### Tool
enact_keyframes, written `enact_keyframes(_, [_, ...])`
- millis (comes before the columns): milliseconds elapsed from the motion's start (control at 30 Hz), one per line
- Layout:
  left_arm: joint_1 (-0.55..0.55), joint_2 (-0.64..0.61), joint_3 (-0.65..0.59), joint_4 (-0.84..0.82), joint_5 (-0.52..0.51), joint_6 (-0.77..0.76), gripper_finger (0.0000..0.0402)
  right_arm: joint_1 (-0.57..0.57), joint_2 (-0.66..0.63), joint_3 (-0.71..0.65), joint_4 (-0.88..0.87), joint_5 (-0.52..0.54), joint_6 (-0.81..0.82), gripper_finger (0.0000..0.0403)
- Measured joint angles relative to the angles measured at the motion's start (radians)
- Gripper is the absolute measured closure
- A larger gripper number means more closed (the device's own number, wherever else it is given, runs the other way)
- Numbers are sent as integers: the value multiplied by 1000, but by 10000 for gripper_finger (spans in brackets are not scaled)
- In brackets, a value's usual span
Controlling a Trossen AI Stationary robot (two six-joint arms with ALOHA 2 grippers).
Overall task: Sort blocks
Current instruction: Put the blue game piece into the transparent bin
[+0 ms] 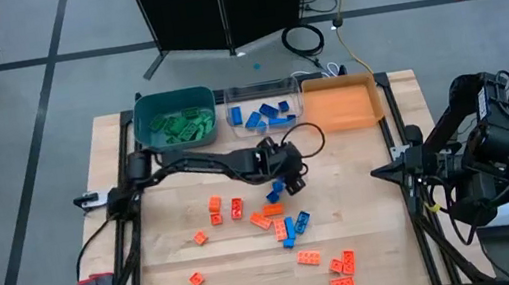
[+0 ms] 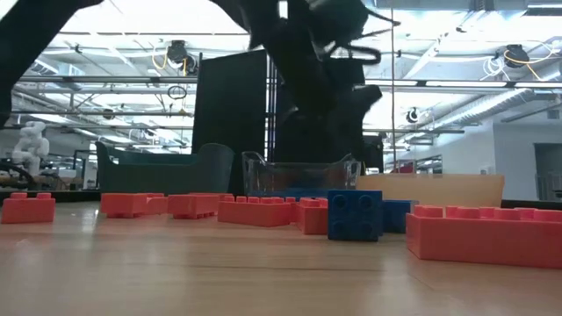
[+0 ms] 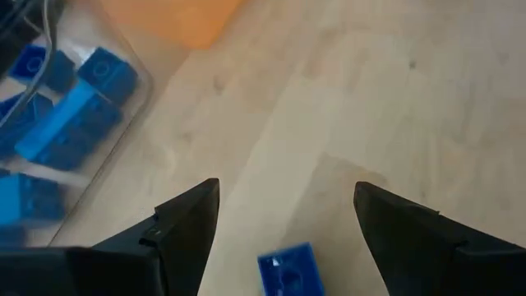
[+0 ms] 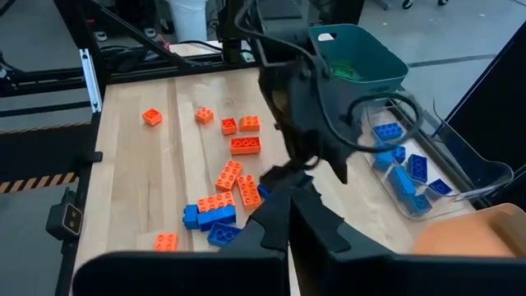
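Left gripper (image 3: pixel 283 215), fingers apart, hovers mid-table over a blue block (image 3: pixel 287 269) (centre it before closing); right gripper (image 4: pixel 288 215), fingers together, waits at the table's (image 1: pixel 370 236) right edge

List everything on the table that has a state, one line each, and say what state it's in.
Left gripper: open, above a blue block.
Right gripper: waiting at the table's right edge.
Teal bin: holds green blocks.
Clear bin: holds blue blocks.
Orange bin: empty.
Orange-red blocks: loose on the table.
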Motion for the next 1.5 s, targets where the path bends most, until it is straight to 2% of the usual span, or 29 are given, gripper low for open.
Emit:
enact_keyframes(267, [-13, 45, 0, 20, -5, 0, 114, 0, 0, 0, 0, -3, 20, 402])
enact_keyframes(433, [-21, 48, -15, 43, -60, 7, 114, 0, 0, 0, -1, -3, 21, 402])
enact_keyframes(700, [-43, -66, -254, 186, -68, -42, 114, 0, 0, 0, 3, -3, 27, 402])
enact_keyframes(800, [-44, -144, -393, 312, -55, -41, 114, 0, 0, 0, 3, -3, 27, 402])
enact_keyframes(900, [-40, -216, -534, 551, 19, -30, 114, 0, 0, 0, 2, -3, 27, 402])
enact_keyframes(967, [-36, -233, -596, 739, 107, -12, 114, 0, 0, 0, 3, -2, 27, 402])
enact_keyframes(1067, [-39, -236, -637, 864, 167, -11, 114, 0, 0, 0, 5, 2, 27, 402])
enact_keyframes(1300, [-51, -217, -642, 772, 13, -17, 114, 0, 3, 0, 9, 3, 29, 402])
enact_keyframes(1500, [-50, -160, -641, 776, 6, -76, 114, 0, 12, 0, 10, 3, 30, 402])
